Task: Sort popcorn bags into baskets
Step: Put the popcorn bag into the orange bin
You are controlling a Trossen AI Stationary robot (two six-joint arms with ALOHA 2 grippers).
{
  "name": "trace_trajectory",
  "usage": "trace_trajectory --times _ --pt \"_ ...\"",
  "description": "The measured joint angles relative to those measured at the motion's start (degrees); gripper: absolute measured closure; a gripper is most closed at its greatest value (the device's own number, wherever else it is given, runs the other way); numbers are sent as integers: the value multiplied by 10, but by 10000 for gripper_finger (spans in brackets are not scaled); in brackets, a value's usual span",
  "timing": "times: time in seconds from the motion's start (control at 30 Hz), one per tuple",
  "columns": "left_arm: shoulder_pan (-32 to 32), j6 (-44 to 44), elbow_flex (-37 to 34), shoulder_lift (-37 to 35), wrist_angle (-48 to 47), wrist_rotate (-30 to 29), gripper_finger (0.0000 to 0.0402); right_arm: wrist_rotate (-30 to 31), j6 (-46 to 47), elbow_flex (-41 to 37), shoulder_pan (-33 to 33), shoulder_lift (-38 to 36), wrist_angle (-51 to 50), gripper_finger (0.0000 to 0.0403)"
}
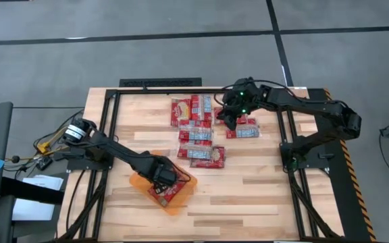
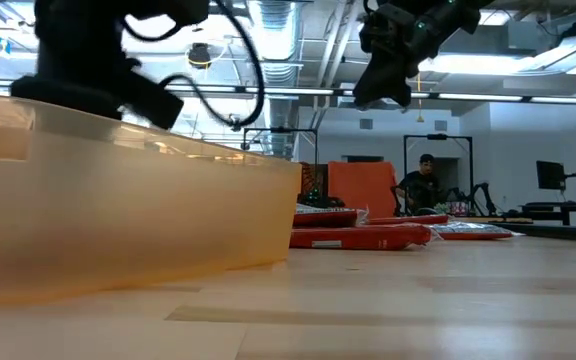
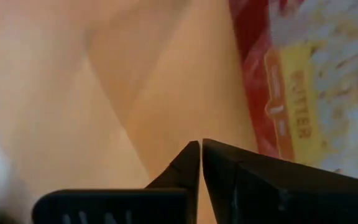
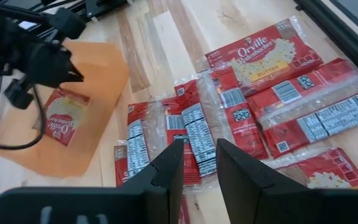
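An orange basket (image 1: 144, 183) stands near the table's front left, and one red popcorn bag (image 1: 172, 194) lies flat on its floor. My left gripper (image 1: 162, 177) hangs over the basket, pointing down. Its fingers (image 3: 201, 144) are shut with nothing between them, beside that bag (image 3: 297, 99). Several more popcorn bags (image 1: 198, 131) lie flat in a loose heap on the wood at the table's middle and back. My right gripper (image 1: 229, 120) hovers over the heap's right side. It is open (image 4: 199, 146), slanting down, with only bags (image 4: 191, 134) far below the gap.
A black frame (image 1: 110, 121) runs along the table's left, back and right sides. In the low view the basket's wall (image 2: 128, 210) fills the near left. Bare wood (image 1: 248, 196) lies at the front right. A person (image 2: 426, 180) sits far back in the room.
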Motion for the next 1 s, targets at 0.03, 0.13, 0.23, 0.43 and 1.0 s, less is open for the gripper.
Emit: trace_trajectory --times 0.03,0.13,0.23,0.43,1.0 --pt "-2 0 -7 0 18 14 394 0 0 0 2 0 0 284" --pt "-3 -3 -17 0 74 53 394 0 0 0 7 0 0 284" --pt "-3 -3 -21 0 89 65 394 0 0 0 11 0 0 284" --pt "-3 43 -21 0 130 65 400 0 0 0 10 0 0 284" --pt "16 213 -8 -49 232 14 401 33 -4 0 14 0 -60 285"
